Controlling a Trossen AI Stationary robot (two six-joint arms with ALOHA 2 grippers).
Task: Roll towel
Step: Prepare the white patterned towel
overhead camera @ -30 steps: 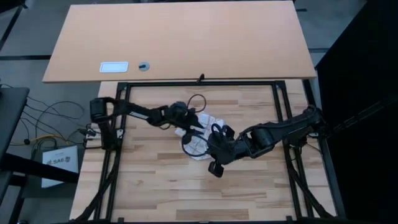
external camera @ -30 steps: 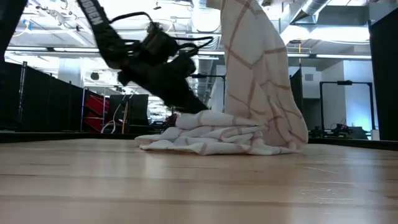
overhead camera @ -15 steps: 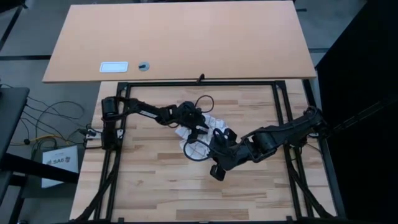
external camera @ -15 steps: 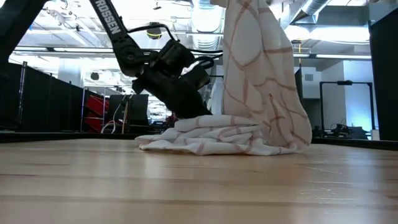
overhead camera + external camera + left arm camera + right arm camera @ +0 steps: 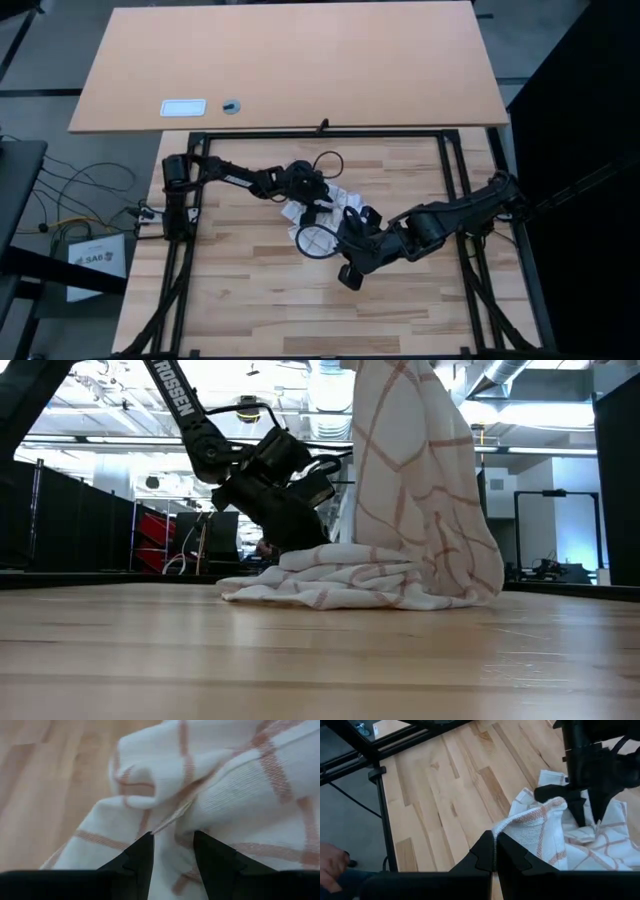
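The white towel [image 5: 322,212] with brown-orange check lines lies partly in a bunched heap [image 5: 330,585] on the wooden table. One part [image 5: 420,480] rises up out of the low view. My right gripper [image 5: 495,847] is shut on that raised part, above the heap and out of the low view. My left gripper [image 5: 172,847] points down at the heap's far left side [image 5: 295,540]. Its fingers are a little apart, with cloth in front of them. My left gripper touches the top of the heap with its fingertips [image 5: 145,845], coming slanting down from the table's left. A fold ridge [image 5: 170,820] runs to the gap; I cannot tell if it is pinched. My right gripper pinches a folded edge of the towel [image 5: 502,826] between its two fingertips. The cloth hangs down from there, and its lower end rests in the heap on the table [image 5: 400,595].
Black frame rails [image 5: 320,133] run round the work table. Behind them a second tabletop holds a small white card [image 5: 183,107] and a small round thing [image 5: 232,105]. Bare wood [image 5: 300,310] lies toward the near edge. A person's hand [image 5: 330,865] shows beside the table.
My left gripper has gone toward the table's right and come down onto the towel heap. The hanging part of the towel has swayed a little; the heap stays where it was.
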